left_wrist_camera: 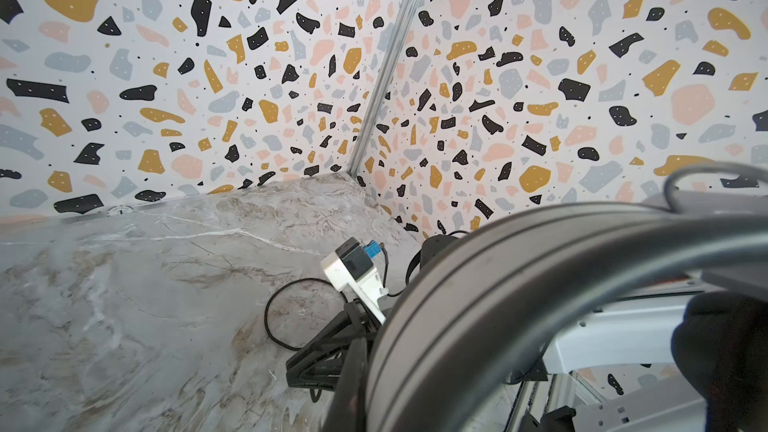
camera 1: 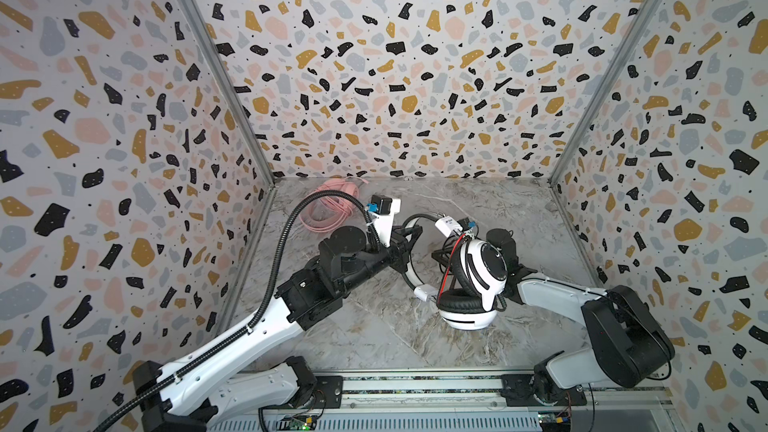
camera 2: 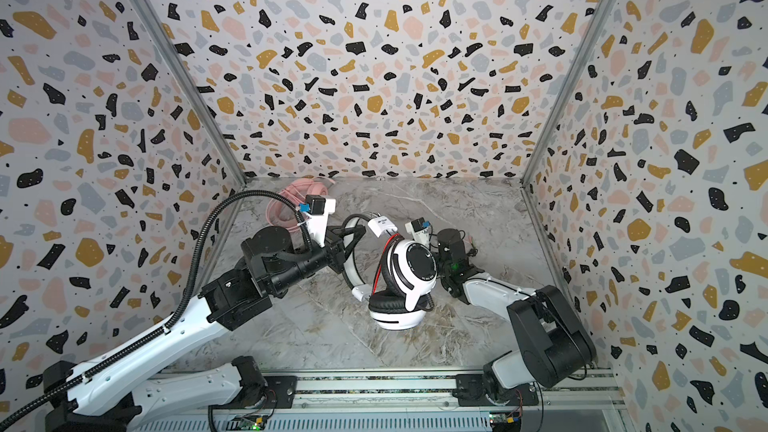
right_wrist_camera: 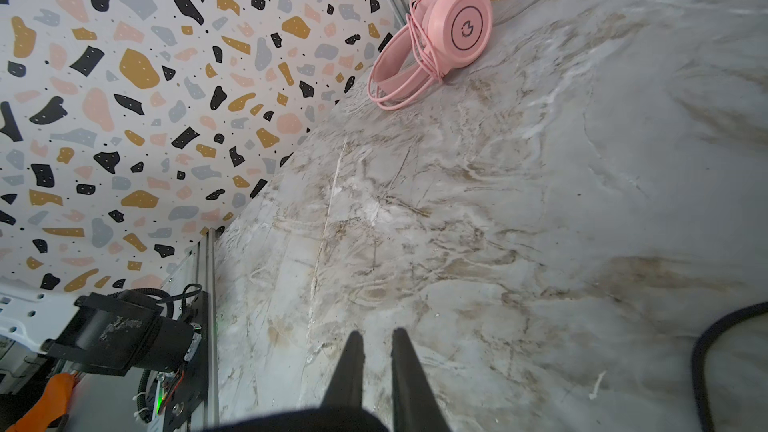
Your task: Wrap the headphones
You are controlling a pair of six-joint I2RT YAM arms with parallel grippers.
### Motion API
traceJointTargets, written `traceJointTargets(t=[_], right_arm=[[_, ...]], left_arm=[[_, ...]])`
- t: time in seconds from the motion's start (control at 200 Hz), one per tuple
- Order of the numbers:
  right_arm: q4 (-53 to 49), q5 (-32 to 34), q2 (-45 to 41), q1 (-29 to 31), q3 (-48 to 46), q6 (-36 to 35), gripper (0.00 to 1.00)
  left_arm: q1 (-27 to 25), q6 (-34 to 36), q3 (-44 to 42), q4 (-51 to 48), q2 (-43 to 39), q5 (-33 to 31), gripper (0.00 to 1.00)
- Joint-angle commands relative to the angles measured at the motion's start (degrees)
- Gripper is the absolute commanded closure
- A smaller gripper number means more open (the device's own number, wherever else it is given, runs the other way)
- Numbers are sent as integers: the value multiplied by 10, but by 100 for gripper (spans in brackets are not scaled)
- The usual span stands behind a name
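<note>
My left fingers [camera 1: 402, 246] are clamped tight on the headband of the white headphones [camera 1: 484, 272], mid-worktop [camera 1: 374, 338]. Right fingers [right_wrist_camera: 353, 363] are a slit apart, empty. Pink headphones [right_wrist_camera: 440, 35] sit in the far-left corner.

Glossy white plastic shells and creased black leatherette ear pads mark the white headset [camera 1: 484, 270]. Far beyond the matt black plastic fingers [right_wrist_camera: 351, 371] of the right gripper [right_wrist_camera: 377, 332], the pink headset [right_wrist_camera: 453, 27] shows smooth, softly shiny plastic and a rubbery pink cable [right_wrist_camera: 419, 56]. Beneath the fingers spreads a polished, marble-look tabletop [right_wrist_camera: 498, 201]. Matt, terrazzo-printed walls [camera 1: 374, 76] meet at brushed metal posts [camera 1: 216, 64].
</note>
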Motion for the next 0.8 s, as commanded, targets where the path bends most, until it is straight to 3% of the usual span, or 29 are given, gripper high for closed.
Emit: traceJointTargets(t=[0.0, 0.38, 0.586, 0.796], right_arm=[[67, -6, 22, 4, -1, 29, 82], [162, -30, 163, 26, 52, 62, 79], [217, -39, 216, 34, 43, 84, 85], [261, -46, 223, 45, 6, 104, 90]], left_arm=[[5, -44, 28, 109, -11, 36, 100], [48, -108, 7, 118, -26, 17, 100], [111, -173, -9, 127, -37, 39, 100], [211, -242, -13, 122, -30, 77, 100]])
